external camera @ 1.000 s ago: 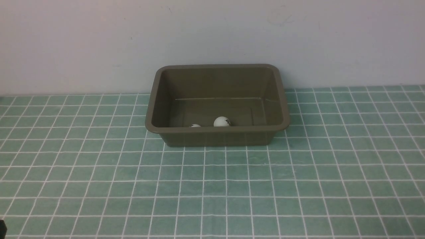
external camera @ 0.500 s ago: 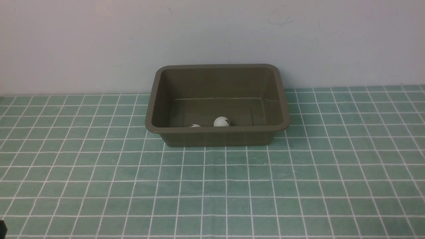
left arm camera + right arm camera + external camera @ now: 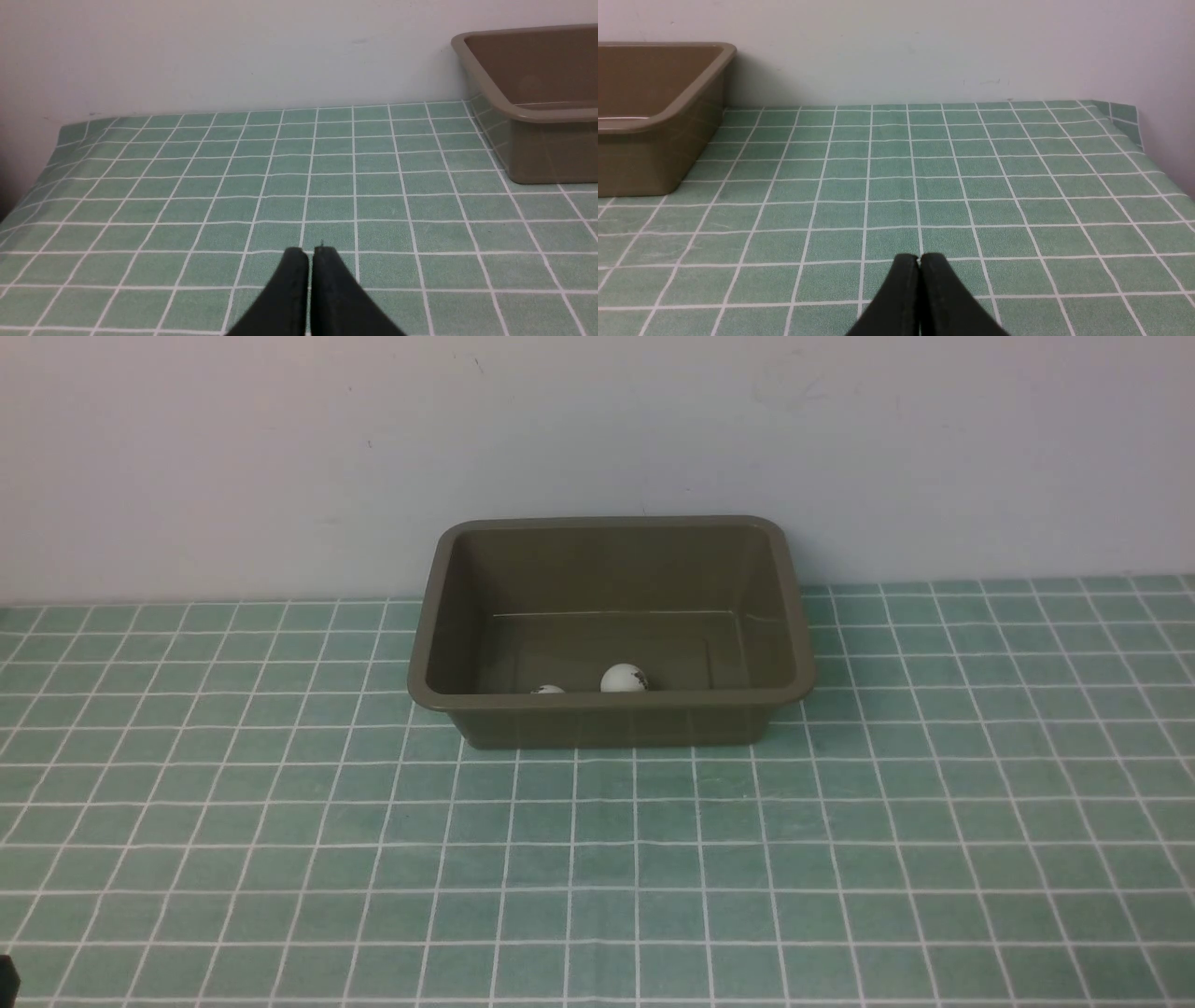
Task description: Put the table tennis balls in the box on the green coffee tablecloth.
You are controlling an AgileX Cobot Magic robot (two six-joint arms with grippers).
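Two small matte white table tennis balls, one (image 3: 624,678) showing more than the other (image 3: 548,689), lie inside the olive-brown plastic box (image 3: 611,709), against its near wall. The box stands on the teal-green gridded tablecloth (image 3: 597,859), by the pale wall (image 3: 280,457). The left tool (image 3: 310,254) and the right tool (image 3: 919,260) are both pressed together, empty, low over the cloth.

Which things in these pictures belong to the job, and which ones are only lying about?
Belong to the job:
- table tennis balls, both inside the box: one, one mostly hidden behind the near wall
- box
- green coffee tablecloth
- left gripper and right gripper, jaws shut, empty

Lying about:
- nothing visible; only the plain wall behind
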